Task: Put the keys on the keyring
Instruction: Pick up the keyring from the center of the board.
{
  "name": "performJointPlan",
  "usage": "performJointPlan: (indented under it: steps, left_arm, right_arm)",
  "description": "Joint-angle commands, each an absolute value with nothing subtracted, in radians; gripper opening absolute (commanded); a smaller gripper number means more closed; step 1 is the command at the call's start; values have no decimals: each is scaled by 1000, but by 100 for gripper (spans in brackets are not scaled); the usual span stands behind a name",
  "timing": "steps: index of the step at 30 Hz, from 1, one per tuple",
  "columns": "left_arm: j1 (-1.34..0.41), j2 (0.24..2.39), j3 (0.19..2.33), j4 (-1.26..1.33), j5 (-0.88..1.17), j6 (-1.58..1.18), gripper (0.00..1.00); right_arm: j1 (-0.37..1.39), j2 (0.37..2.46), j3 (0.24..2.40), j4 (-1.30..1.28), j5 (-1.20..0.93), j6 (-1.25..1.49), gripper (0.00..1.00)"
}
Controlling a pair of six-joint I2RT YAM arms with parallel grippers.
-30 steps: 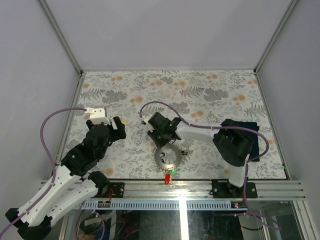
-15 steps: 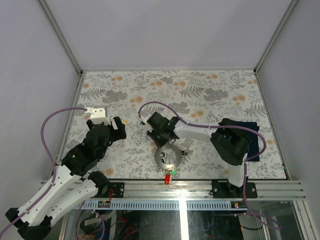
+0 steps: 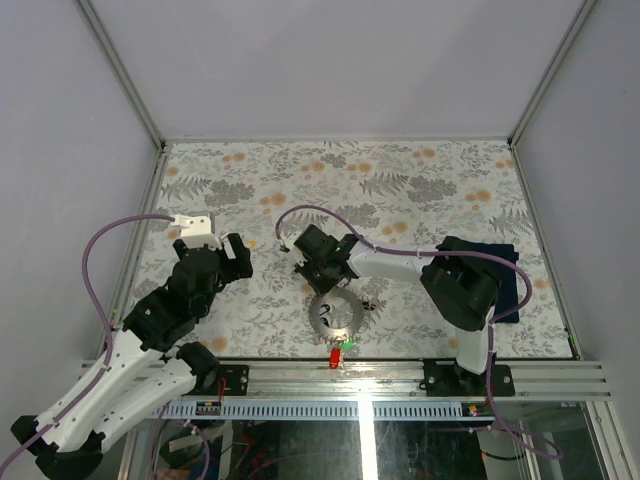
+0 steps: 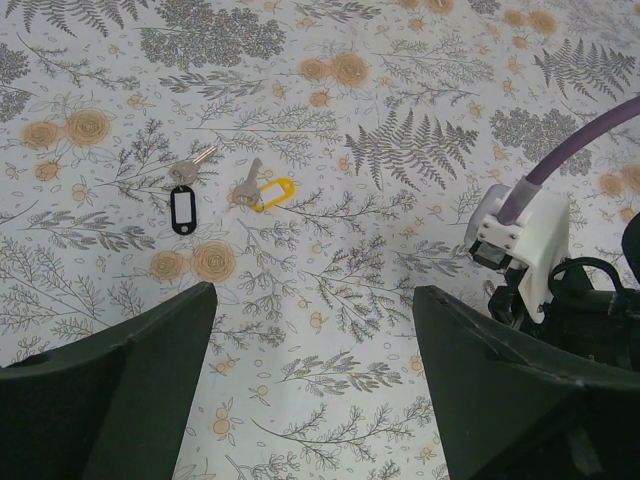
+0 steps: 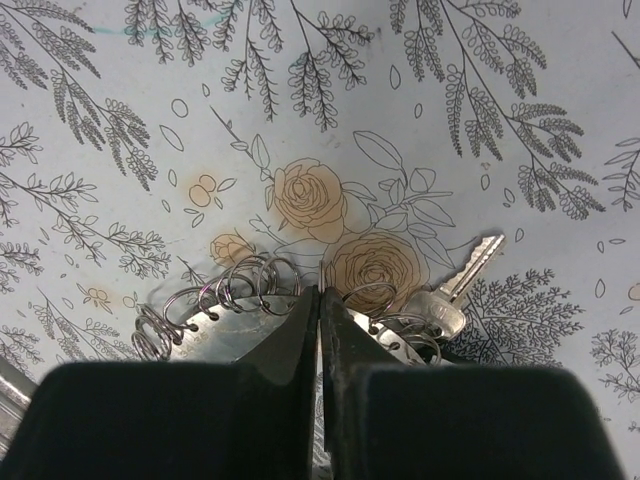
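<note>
The keyring (image 3: 333,320), a grey gear-edged ring, lies near the table's front edge, with red and green key tags (image 3: 338,352) at its near side. My right gripper (image 3: 320,275) is at the ring's far edge. In the right wrist view it (image 5: 321,292) is shut, pinching a thin wire loop of the keyring (image 5: 215,325). A silver key (image 5: 458,285) hangs on a loop beside it. My left gripper (image 3: 238,258) is open and empty (image 4: 312,296). Ahead of it lie a black-tagged key (image 4: 182,205) and a yellow-tagged key (image 4: 262,191).
A dark blue cloth (image 3: 512,272) lies at the right edge behind the right arm. The right arm's white block and purple cable (image 4: 525,235) show at the right of the left wrist view. Metal frame rails border the table.
My right gripper has shifted slightly down at the ring's far edge. The left arm and the keyring have not visibly moved.
</note>
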State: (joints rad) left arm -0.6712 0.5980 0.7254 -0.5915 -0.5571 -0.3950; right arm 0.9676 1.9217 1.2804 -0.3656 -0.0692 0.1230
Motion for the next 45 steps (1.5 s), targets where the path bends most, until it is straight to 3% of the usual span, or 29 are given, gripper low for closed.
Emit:
performJointPlan:
  steps: [1,12,19,24,34,45]
  left_arm:
    - [-663,583,735,-537,-550,-380,83]
    - [-657,520,671,-341,-274,-304,83]
    - [-657,440,591,-127,-66,-252,82]
    - [-656,489,623,-7,95,-169,79]
    - [-657,702,794,2,411,-5,71]
    - [-657,605,717,94,722,161,69]
  right_arm:
    - [965,1804,1250,-297,-99,51,0]
    - [963,1461,1075,-158,-219,-7,0]
    - [962,1181,842,153,-268,-78,0]
    - [963,1048,794,194,-302,-199,0]
    - [963,871,753,242,-377,-399,0]
    - [962,795,798,223,-504,-420,0]
